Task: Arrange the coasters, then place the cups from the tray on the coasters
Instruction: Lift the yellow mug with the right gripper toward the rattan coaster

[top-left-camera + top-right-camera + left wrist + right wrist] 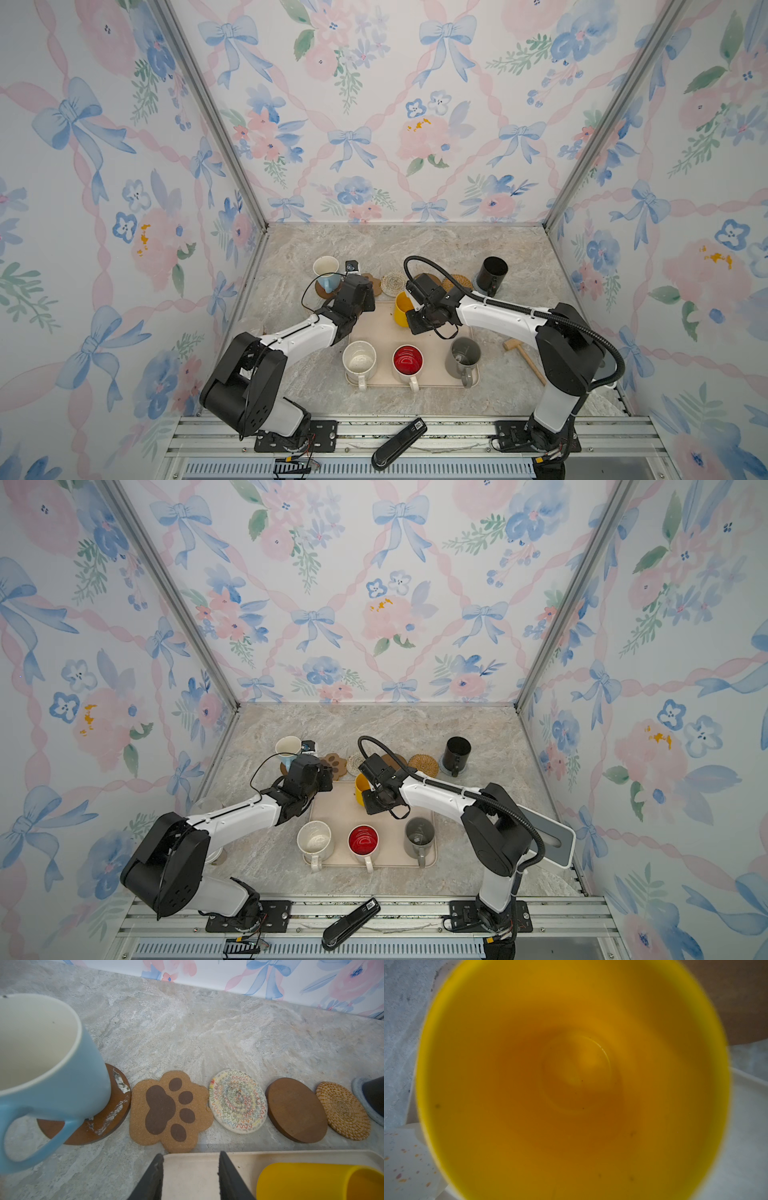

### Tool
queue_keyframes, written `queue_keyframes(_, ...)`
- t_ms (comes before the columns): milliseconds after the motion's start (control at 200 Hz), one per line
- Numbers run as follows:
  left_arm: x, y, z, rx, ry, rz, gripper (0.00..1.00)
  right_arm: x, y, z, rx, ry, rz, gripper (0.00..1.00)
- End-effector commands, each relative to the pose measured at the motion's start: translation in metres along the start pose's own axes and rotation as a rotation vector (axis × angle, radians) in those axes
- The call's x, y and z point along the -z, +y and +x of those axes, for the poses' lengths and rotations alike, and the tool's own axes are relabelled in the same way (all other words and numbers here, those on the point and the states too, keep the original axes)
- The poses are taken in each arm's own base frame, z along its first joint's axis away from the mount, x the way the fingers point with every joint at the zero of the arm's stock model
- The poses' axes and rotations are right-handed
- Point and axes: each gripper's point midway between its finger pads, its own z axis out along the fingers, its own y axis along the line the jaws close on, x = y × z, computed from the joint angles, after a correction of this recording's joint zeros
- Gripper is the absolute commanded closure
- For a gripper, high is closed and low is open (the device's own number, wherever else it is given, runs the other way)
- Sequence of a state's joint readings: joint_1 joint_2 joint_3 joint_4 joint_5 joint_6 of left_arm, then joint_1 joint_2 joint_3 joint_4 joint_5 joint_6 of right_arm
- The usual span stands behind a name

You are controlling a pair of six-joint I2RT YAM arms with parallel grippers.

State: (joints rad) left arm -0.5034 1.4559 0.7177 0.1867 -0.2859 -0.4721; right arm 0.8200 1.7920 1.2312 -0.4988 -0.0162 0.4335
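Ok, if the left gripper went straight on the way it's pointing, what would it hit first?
Most likely the paw-shaped coaster, lying just past the tray corner under the left gripper. Depth is unclear, so it might pass above it.

tray (382, 328) mid-surface (415, 245). Six coasters (238, 1101) in a left-right row just behind it. left-end cup (326, 268) on the leftmost coaster, right-end cup (492, 272) on the rightmost; four between are bare. Tray front, side by side: front-left cup (359, 361), front-middle cup (407, 360), front-right cup (463, 357). back cup (401, 309) tilted at the tray's back edge.
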Motion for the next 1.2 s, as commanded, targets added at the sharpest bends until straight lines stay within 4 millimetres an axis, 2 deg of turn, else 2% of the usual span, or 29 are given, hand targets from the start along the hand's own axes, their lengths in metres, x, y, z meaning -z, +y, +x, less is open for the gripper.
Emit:
queue_keyframes(0,-0.003,-0.003,-0.003,-0.014,-0.006,0.014,0.6,0.017,0.0,-0.017,0.015,-0.081,0.018,1.0)
queue_keyframes(205,-0.002,-0.001,-0.003,-0.012,-0.008,0.006,0.6,0.027,-0.011,-0.024,0.025,-0.112,0.062,1.0)
queue_keyframes(460,-0.003,0.0,-0.003,-0.011,-0.008,0.004,0.6,0.049,-0.036,-0.037,0.039,-0.167,0.155,1.0)
queue_keyframes(650,-0.003,0.001,-0.001,-0.01,-0.004,-0.001,0.59,0.058,-0.073,-0.047,0.02,-0.186,0.241,1.0)
queue_keyframes(680,-0.003,0.001,-0.001,-0.011,-0.006,-0.002,0.59,0.07,-0.078,-0.053,0.012,-0.216,0.245,1.0)
queue_keyframes(900,-0.003,0.001,-0.001,-0.01,-0.005,-0.004,0.59,0.079,-0.119,-0.066,-0.047,-0.24,0.286,1.0)
queue_keyframes(1195,-0.005,-0.001,-0.002,-0.008,-0.002,0.001,0.6,0.087,-0.154,-0.085,-0.125,-0.295,0.357,1.0)
